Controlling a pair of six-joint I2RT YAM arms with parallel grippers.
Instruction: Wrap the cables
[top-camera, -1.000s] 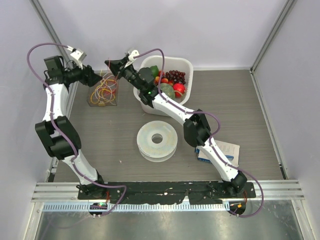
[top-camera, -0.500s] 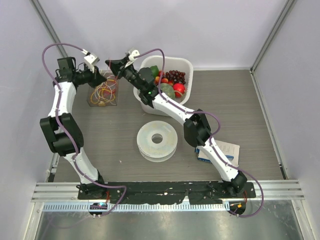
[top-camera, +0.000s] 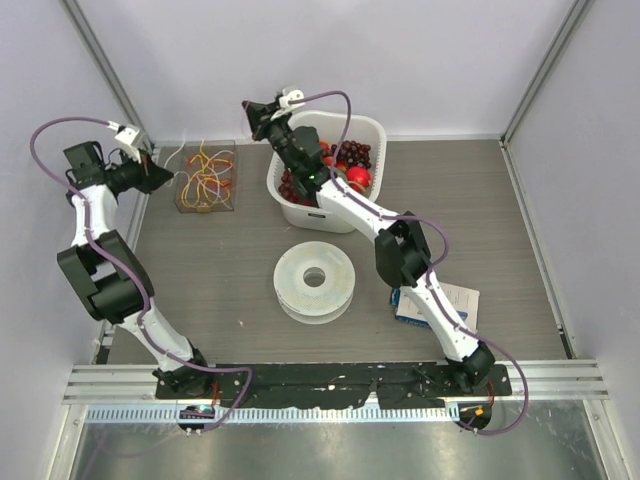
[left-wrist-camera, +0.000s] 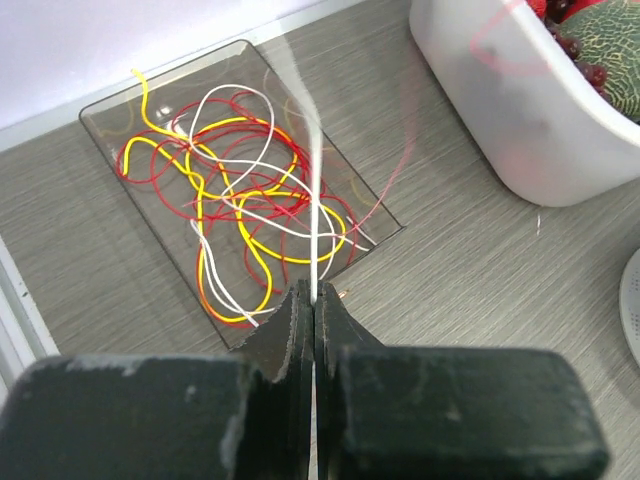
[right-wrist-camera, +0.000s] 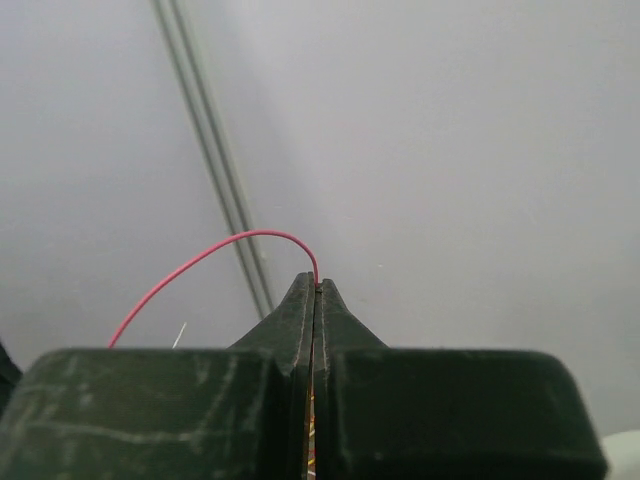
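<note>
The cables (left-wrist-camera: 235, 205) are a loose tangle of thin red, yellow, orange and white wires lying in a clear shallow tray (left-wrist-camera: 110, 110). They also show in the top view as cables (top-camera: 207, 175). My left gripper (left-wrist-camera: 313, 292) is shut on a white wire (left-wrist-camera: 315, 210) that curves loosely from the tangle. From above, the left gripper (top-camera: 158, 180) sits just left of the tray. My right gripper (right-wrist-camera: 316, 283) is shut on a thin pink-red wire (right-wrist-camera: 200, 258) that arcs off to the left. The right gripper (top-camera: 250, 108) is raised near the basket's back left corner.
A white basket (top-camera: 372, 126) of fruit stands at the back, right of the tray. A pale round spool (top-camera: 315, 280) lies at the table's middle. A blue box with paper (top-camera: 445, 300) is under the right arm. The left wall is close to my left arm.
My left gripper has shut on the white wire and pulled left, off the tray. The right gripper has swung right and back toward the basket, still shut on its wire.
</note>
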